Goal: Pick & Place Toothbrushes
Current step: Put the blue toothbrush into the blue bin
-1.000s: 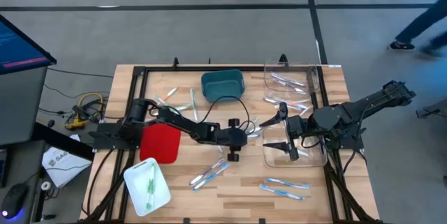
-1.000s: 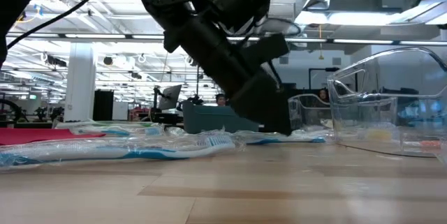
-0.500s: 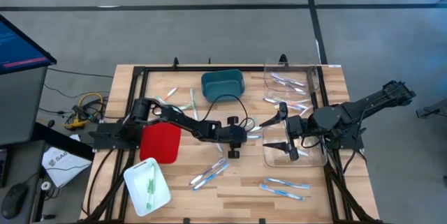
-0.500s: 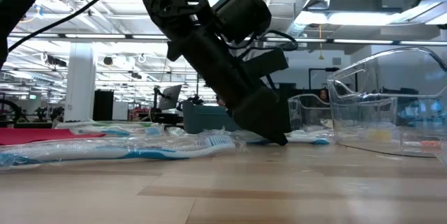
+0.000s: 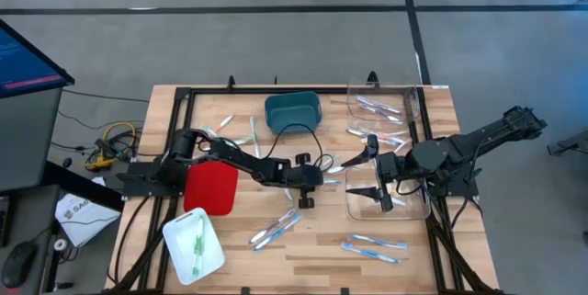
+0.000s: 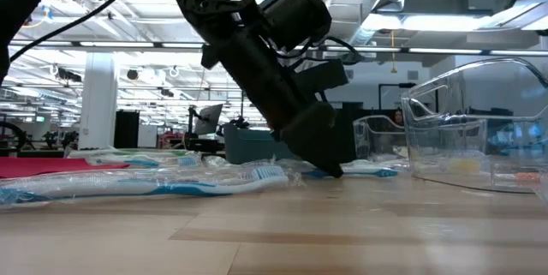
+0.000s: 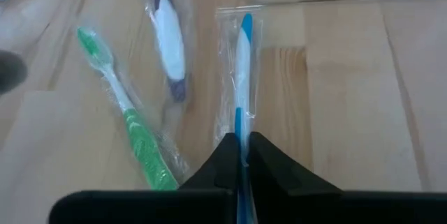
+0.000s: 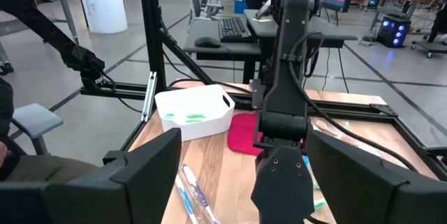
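table (image 5: 303, 249): one wooden top inside a black frame
arms: two; the left reaches to mid-table, the right waits over the near clear bin
bins: four; two clear bins (image 5: 418, 205) on the right side, blue bin (image 5: 292, 111) at the far edge, red mat (not a bin (image 5: 210, 187)) on the left, white bin (image 5: 193, 244) at the near left corner
left gripper (image 7: 239, 155): tips down on the table centre, fingers pinched on a wrapped blue brush (image 7: 242, 63)
right gripper (image 5: 369, 172): fingers spread wide, holding nothing
green brush (image 7: 129, 116): one, wrapped, just beside the blue brush
purple brush (image 7: 166, 32): one, wrapped, between the green and the blue
other brushes: loose groups lie across the table; exact total cannot be told
white bin contents: green brushes (image 5: 197, 237), number unclear
near right pair (image 5: 377, 246): two blue brushes, well apart from the grippers
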Motion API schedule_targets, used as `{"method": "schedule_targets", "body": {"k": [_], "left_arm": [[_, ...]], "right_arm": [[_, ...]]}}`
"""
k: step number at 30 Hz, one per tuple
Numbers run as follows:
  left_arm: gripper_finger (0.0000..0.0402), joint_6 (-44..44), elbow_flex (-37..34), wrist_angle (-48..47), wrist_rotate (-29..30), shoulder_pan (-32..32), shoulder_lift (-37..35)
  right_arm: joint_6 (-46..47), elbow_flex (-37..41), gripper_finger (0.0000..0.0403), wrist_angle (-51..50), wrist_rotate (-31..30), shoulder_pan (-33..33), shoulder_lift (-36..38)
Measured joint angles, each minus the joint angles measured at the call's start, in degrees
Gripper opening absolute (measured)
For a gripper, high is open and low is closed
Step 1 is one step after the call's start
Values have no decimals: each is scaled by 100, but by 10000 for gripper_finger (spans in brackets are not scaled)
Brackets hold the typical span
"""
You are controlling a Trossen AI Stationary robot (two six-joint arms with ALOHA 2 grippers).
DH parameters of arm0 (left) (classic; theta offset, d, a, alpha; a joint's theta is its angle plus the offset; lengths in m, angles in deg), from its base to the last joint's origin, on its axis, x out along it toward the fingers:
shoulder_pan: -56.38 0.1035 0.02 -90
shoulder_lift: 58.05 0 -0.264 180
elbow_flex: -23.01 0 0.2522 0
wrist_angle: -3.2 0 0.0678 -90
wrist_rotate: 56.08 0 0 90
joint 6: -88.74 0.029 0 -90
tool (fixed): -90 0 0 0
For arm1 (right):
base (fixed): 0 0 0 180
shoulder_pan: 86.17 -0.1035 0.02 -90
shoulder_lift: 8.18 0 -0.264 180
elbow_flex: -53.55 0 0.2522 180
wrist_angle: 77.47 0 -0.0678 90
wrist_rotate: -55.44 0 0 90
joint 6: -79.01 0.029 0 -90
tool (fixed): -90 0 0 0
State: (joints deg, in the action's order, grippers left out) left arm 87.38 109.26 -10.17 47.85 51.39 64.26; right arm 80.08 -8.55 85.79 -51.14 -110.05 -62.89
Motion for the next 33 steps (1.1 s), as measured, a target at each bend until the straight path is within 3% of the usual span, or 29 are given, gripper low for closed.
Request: {"method": "schedule_targets", "body": {"k": [7,16,24,27,33], "left_arm": [[7,-304,-49,-1219,452,-178,-716],[7,-147,-517,-1230,426,-317,-2280],[6,289,-863,-1161,255,482,-3831],[6,286,-1044,-1186,-252,884,-4067],[6,451,-1664,-929,-371,1263,-4147]], "right_arm": [[1,0,302,-84,1,-9,1],[1,0,301,-90,0,-9,-1],[1,2,301,-149,2,305,-1],[-7,2,301,-170,0,497,-3],[-439,2,301,-203,0,925,-4]]}}
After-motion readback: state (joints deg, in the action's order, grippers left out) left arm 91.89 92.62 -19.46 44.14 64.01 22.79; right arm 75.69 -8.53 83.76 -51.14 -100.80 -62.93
